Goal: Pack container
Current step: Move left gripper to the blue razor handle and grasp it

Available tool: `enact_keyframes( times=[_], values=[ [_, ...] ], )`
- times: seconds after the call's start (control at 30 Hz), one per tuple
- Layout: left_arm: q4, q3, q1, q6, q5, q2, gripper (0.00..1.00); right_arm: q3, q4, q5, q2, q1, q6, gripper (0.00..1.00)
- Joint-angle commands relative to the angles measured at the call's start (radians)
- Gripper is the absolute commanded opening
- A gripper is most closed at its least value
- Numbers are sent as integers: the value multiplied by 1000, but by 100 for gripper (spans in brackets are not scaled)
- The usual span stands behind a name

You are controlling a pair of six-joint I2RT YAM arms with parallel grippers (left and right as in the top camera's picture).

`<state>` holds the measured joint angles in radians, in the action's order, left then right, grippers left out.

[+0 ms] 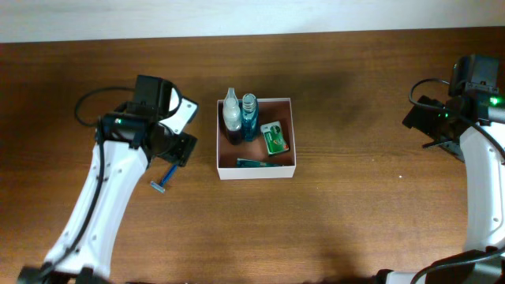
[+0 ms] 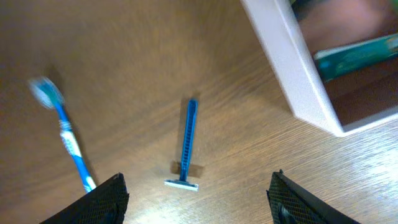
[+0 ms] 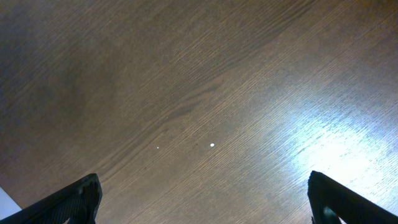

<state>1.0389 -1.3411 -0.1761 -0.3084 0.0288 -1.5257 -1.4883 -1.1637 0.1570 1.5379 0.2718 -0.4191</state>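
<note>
The container is a shallow square white-walled box with a reddish-brown floor at the table's middle. It holds a clear bottle, a blue bottle, a green packet and a teal tube. A blue razor lies on the table left of the box. My left gripper is open and empty above it. In the left wrist view the razor lies between the open fingers, with a blue toothbrush to its left and the box wall to its right. My right gripper is open and empty.
The right wrist view shows only bare wood under the open fingers. The left arm hides the toothbrush in the overhead view. A pale wall edge runs along the far side of the table.
</note>
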Motion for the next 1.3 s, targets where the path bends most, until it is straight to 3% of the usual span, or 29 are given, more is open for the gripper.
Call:
enact_keyframes(
  times=[0.0, 0.17, 0.6, 1.27],
  values=[
    [-3, 30, 34, 20, -41, -76, 73, -5, 0, 12, 2, 4, -5, 99],
    [-21, 30, 36, -54, -39, -145, 73, -5, 0, 12, 2, 4, -5, 99],
    [-12, 30, 47, -44, -40, -338, 73, -5, 0, 12, 2, 4, -5, 99],
    [-100, 32, 129, -31, -40, -435, 71, -5, 0, 12, 2, 4, -5, 99]
  ],
)
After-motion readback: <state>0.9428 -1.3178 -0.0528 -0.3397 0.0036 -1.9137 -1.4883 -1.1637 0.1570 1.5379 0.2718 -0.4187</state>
